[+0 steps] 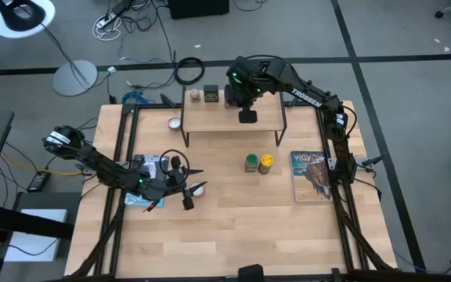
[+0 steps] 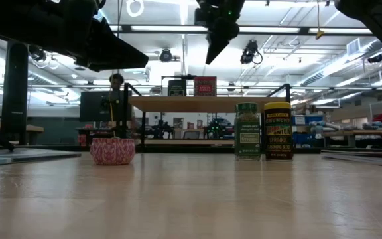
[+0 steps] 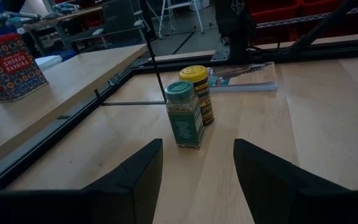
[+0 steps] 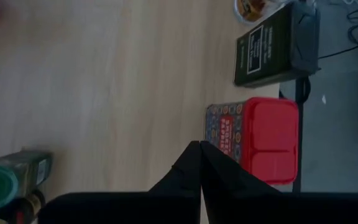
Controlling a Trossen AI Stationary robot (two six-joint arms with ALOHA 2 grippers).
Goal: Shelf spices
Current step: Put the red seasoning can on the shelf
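With 3 spices up, right gripper (image 4: 199, 149) hangs pinched shut, empty, above the shelf (image 1: 233, 119); left gripper (image 3: 197, 180), fingers apart, is well short of the green-capped jar (image 3: 183, 115).

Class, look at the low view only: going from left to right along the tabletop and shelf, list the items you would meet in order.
Pink patterned cup → black tin on the shelf → red tin on the shelf → green-capped jar → yellow jar.
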